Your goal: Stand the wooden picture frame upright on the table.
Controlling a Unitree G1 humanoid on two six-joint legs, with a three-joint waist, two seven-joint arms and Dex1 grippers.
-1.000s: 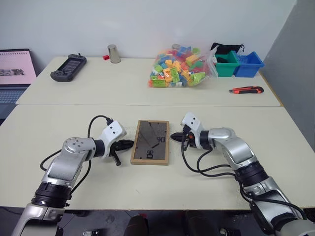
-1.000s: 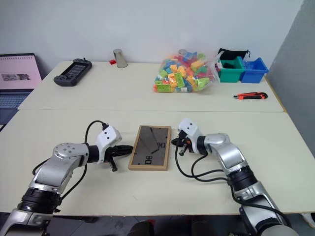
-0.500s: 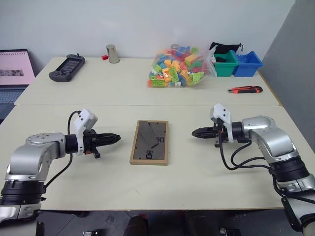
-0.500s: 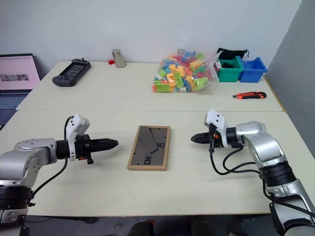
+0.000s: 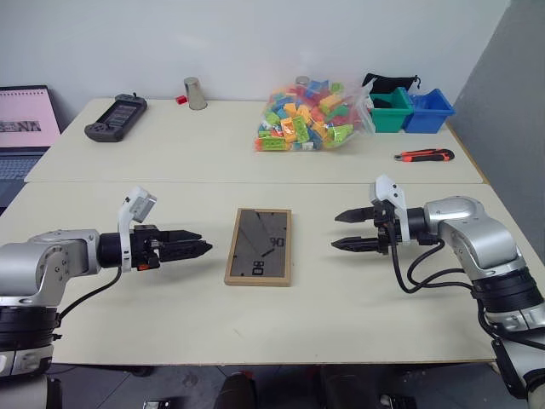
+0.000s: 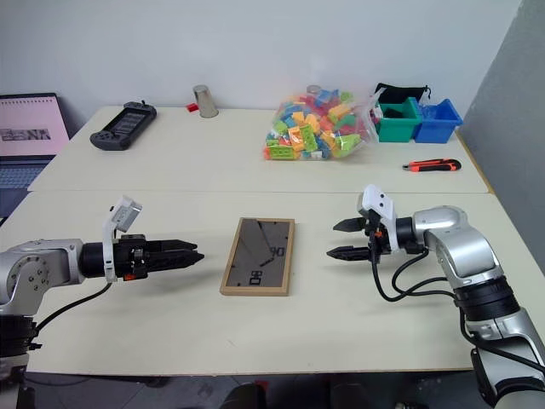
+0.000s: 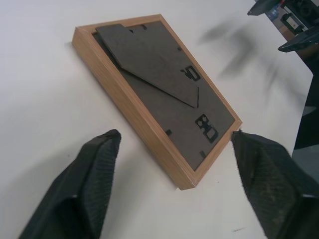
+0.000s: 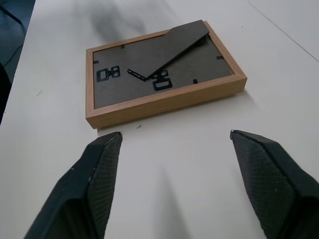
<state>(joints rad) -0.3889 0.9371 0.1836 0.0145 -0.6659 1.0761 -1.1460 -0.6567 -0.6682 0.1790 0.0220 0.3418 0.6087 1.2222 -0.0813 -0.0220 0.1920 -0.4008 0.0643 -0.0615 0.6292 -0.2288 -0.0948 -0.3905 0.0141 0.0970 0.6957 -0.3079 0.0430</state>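
The wooden picture frame (image 5: 259, 246) lies flat on the near tabletop (image 5: 281, 315), back side up, so its face is hidden; I can see just the dark backing board and the wedge stand folded flat against it. From the head views the markings on that board are hard to make out. The left wrist view shows the frame's edge (image 7: 149, 124) close up, pale wood with a thick rim, and the stand as an angled slab.

The left gripper (image 5: 203, 247) hovers to the left of the frame, apart from it, pointing toward it. Seen from the head its jaws look almost edge-on, but its wrist view shows the two fingers (image 7: 84, 184) spread wide with nothing between them. The right gripper (image 5: 341, 231) hangs on the other side, also clear of the frame, jaws spread and empty.

On the far tabletop sit a black game console (image 5: 117, 116), a metal cup (image 5: 197, 93), a bag of coloured blocks (image 5: 311, 116), green and blue bins (image 5: 411, 111) and a utility knife (image 5: 425, 156). A laptop (image 5: 24, 128) is cut off at the left edge.
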